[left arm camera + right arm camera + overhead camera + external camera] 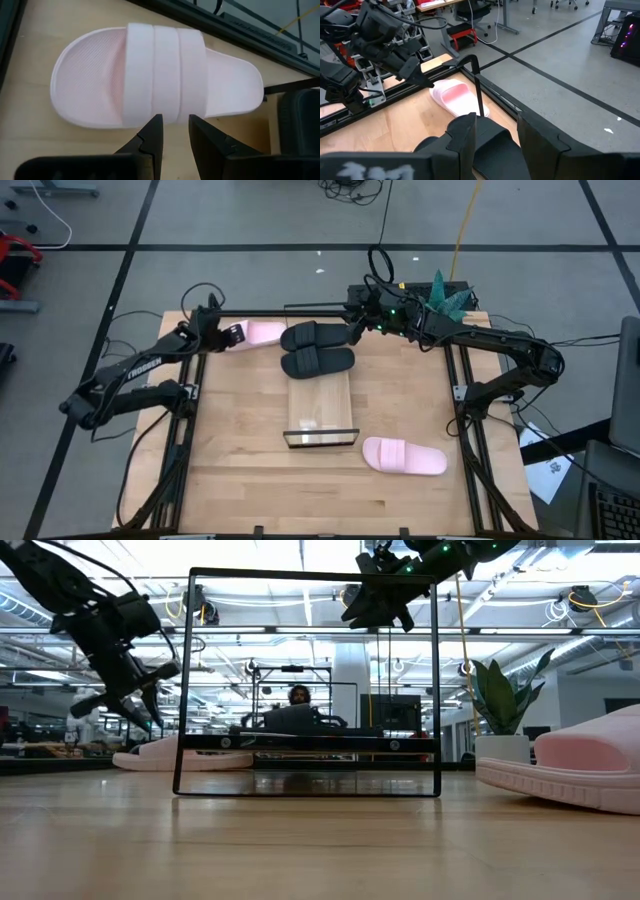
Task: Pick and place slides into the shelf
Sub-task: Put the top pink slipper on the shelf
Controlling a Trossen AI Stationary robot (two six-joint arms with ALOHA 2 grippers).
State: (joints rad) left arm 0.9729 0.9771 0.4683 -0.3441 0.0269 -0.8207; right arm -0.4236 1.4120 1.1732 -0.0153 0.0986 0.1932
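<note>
Both claws at the table's far edge; none of the slides gripped.

Your left claw (172,131) hovers with a narrow gap, empty, over the pale pink wide-strap slide (262,332) at the far-left. Your right claw (495,132) stands apart, empty, above two black wide-strap slides (316,348) lying on the long light-wood shelf (320,408), mid-table. A second pink slide (404,457) lies near the table's right front.

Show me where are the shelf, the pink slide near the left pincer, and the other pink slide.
shelf (318,402): high view, bare middle of the plank.
pink slide near the left pincer (165,75): left wrist view, its wide strap.
other pink slide (404,457): high view, its strap.
</note>
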